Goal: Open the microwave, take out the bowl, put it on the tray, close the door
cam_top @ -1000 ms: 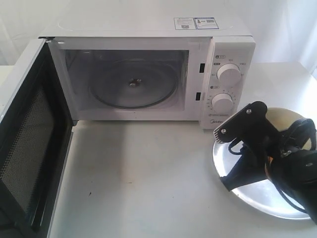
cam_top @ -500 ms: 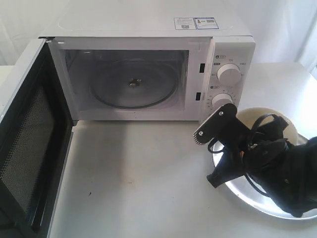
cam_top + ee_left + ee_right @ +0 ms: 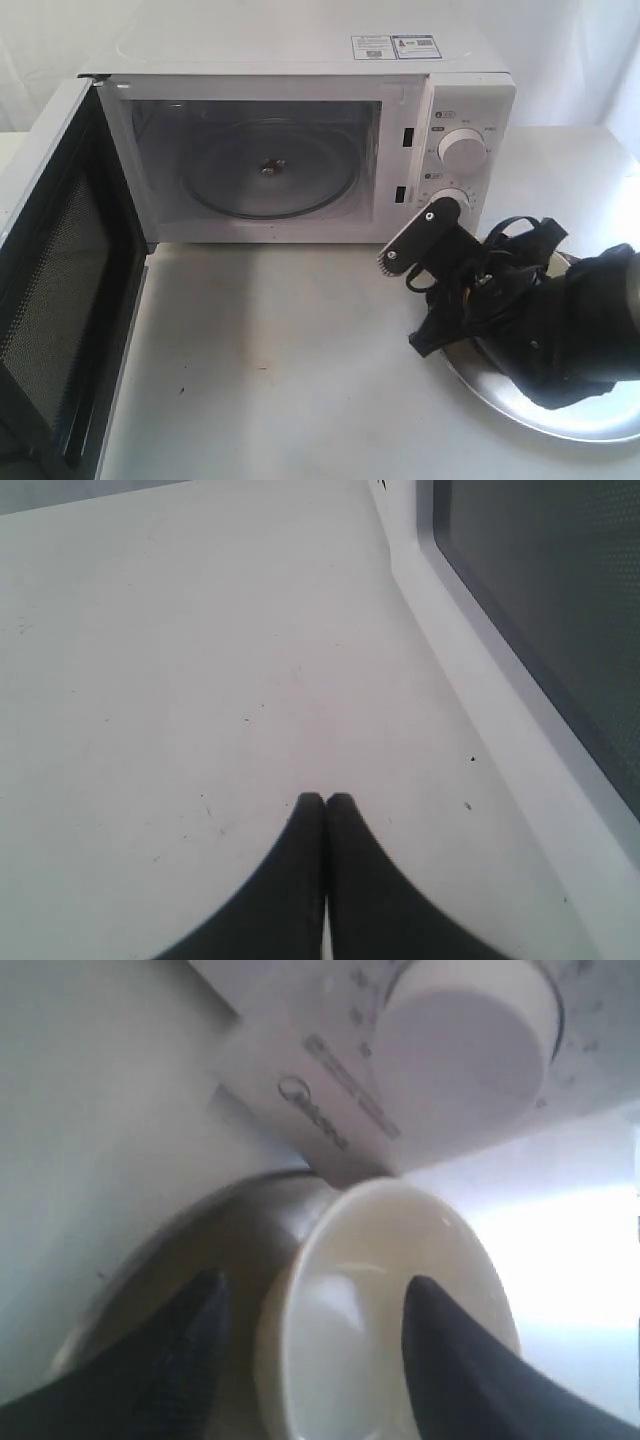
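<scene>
The white microwave (image 3: 300, 60) stands with its door (image 3: 60, 300) swung wide to the left, mesh inner face showing. Inside lies only the clear glass turntable (image 3: 270, 170). In the right wrist view the cream bowl (image 3: 400, 1260) sits on the silver tray (image 3: 190, 1260), just before the microwave's lower knob (image 3: 470, 1030). My right gripper (image 3: 318, 1282) is open astride the bowl's rim, one finger inside and one outside. In the exterior view my right arm (image 3: 540, 320) hides the bowl above the tray (image 3: 540, 410). My left gripper (image 3: 325, 798) is shut over the table.
The open door's outer face with its dark window (image 3: 560, 600) runs close beside my left gripper, which does not show in the exterior view. The door takes up the table's left side. The tray reaches to the table's right front.
My right arm has swung left and back toward the microwave's control panel, across the tray, and now covers the bowl in the exterior view. The door has not moved.
</scene>
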Tool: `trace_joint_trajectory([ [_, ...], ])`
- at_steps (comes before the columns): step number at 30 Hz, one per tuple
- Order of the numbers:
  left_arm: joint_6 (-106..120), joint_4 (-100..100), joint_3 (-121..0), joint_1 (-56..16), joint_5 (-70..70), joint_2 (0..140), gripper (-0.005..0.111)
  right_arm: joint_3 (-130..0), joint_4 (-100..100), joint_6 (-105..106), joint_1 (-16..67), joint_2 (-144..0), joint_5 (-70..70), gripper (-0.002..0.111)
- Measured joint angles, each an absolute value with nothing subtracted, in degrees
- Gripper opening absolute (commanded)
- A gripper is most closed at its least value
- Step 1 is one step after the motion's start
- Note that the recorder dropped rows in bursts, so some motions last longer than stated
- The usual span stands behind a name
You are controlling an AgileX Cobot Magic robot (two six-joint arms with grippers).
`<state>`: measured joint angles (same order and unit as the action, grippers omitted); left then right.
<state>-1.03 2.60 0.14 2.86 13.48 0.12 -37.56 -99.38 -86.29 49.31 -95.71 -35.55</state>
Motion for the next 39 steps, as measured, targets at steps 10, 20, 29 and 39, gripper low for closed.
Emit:
trace_joint_trajectory([
  [10, -1.0, 2.6, 0.1, 2.9, 13.5, 0.1, 0.000, -47.6, -99.3, -85.2, 54.3, -81.8, -7.3, 0.000],
  [20, -1.0, 2.6, 0.1, 2.9, 13.5, 0.1, 0.000, -76.4, -99.4, -73.8, 71.6, -89.5, -1.5, 0.000],
  [29, -1.0, 2.6, 0.1, 2.9, 13.5, 0.1, 0.000, -96.8, -100.0, -46.8, 81.7, -110.7, -12.0, 0.000],
  [39, -1.0, 2.6, 0.1, 2.9, 13.5, 0.1, 0.000, -99.4, -100.2, -26.2, 84.6, -115.6, -46.0, 0.000],
])
